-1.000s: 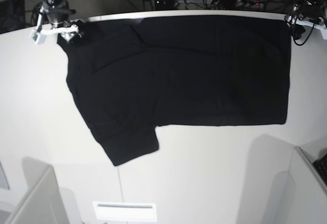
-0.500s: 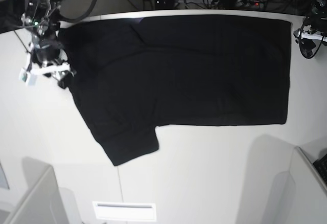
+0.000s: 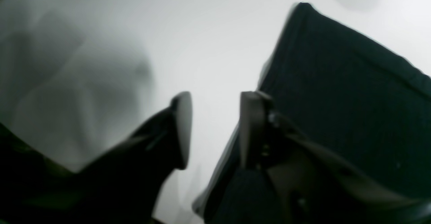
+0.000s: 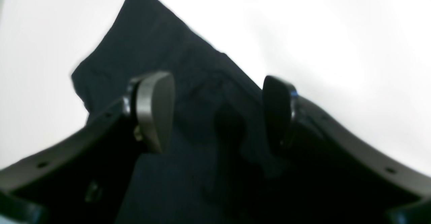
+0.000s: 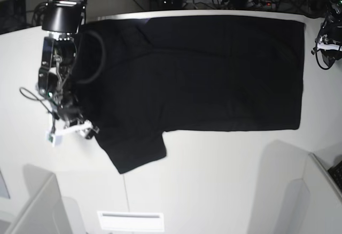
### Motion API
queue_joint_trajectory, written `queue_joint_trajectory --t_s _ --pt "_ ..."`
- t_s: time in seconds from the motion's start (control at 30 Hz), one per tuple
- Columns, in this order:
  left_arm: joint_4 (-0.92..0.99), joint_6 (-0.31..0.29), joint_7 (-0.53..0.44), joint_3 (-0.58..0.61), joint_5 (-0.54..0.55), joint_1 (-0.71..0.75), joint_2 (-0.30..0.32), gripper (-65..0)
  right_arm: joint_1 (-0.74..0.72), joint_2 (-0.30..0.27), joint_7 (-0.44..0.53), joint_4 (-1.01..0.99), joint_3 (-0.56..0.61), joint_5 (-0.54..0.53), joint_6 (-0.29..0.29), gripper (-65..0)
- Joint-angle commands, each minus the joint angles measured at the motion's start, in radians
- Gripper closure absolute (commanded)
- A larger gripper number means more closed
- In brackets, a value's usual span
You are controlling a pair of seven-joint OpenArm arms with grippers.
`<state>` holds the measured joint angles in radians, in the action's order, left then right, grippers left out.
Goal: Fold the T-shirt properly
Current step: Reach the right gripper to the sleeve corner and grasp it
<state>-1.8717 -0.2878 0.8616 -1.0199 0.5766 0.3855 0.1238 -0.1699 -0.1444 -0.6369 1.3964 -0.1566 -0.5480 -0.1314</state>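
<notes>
Presently:
Shirt [image 5: 203,68]: partly folded, far side in, near sleeve still out.
Right gripper [image 4: 217,111]: open over sleeve at 7 o'clock, holding nothing.
Left gripper [image 3: 213,129]: half open at shirt's 3 o'clock edge, empty.

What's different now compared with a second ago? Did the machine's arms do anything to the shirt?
The right gripper travelled from the shirt's far corner down its edge toward the sleeve and now straddles the cloth with open fingers. The left gripper slid a little nearer along the other edge. Neither is seen holding cloth. The T-shirt lies as before.
</notes>
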Motion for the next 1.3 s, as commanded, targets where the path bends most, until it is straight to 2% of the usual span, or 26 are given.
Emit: queue_joint_trajectory --t_s 0.0,0.1,0.2,0.37,0.6,0.93,1.1,1.17,1.2,1.27 --pt "-0.015 -0.004 -0.02 -0.006 0.01 0.007 0.015 -17.1 -0.073 -0.017 0.022 -0.035 0.019 -0.007 0.008 -37.5" --pt "-0.013 -0.004 -0.02 -0.01 0.01 0.01 0.015 -10.9 -0.21 -0.028 0.029 -0.216 0.068 -0.007 0.008 -37.5" --pt "-0.013 -0.004 -0.02 -0.012 0.01 0.011 0.015 -7.9 -0.31 -0.045 0.03 -0.357 0.102 -0.007 0.014 -37.8" --pt "-0.015 -0.004 -0.02 -0.012 0.01 0.023 0.014 -7.6 -0.492 -0.05 0.064 -0.65 0.182 -0.007 0.157 -41.9" --pt "-0.013 -0.004 -0.02 -0.012 0.01 0.023 0.014 -7.6 -0.612 -0.044 0.222 -0.972 0.34 -0.008 0.233 -42.3" --pt "-0.013 -0.004 -0.02 -0.012 0.01 0.023 0.014 -7.6 -0.58 -0.028 0.239 -0.997 0.36 -0.007 0.253 -41.9" --pt "-0.013 -0.004 -0.02 -0.012 0.01 0.023 0.014 -7.6 -0.578 -0.008 0.245 -0.995 0.466 -0.007 0.253 -41.7" --pt "-0.012 -0.004 -0.02 -0.012 0.01 0.023 0.014 -7.6 -0.577 -0.008 0.246 -0.995 0.469 -0.007 0.252 -41.3" --pt "-0.012 -0.004 -0.02 -0.012 0.01 0.023 0.014 -8.1 -0.577 -0.008 0.248 -0.995 0.469 -0.007 0.252 -39.6" --pt "-0.012 -0.004 -0.02 -0.012 0.01 0.023 0.014 -8.6 -0.577 -0.008 0.248 -0.995 0.47 -0.007 0.252 -31.8"
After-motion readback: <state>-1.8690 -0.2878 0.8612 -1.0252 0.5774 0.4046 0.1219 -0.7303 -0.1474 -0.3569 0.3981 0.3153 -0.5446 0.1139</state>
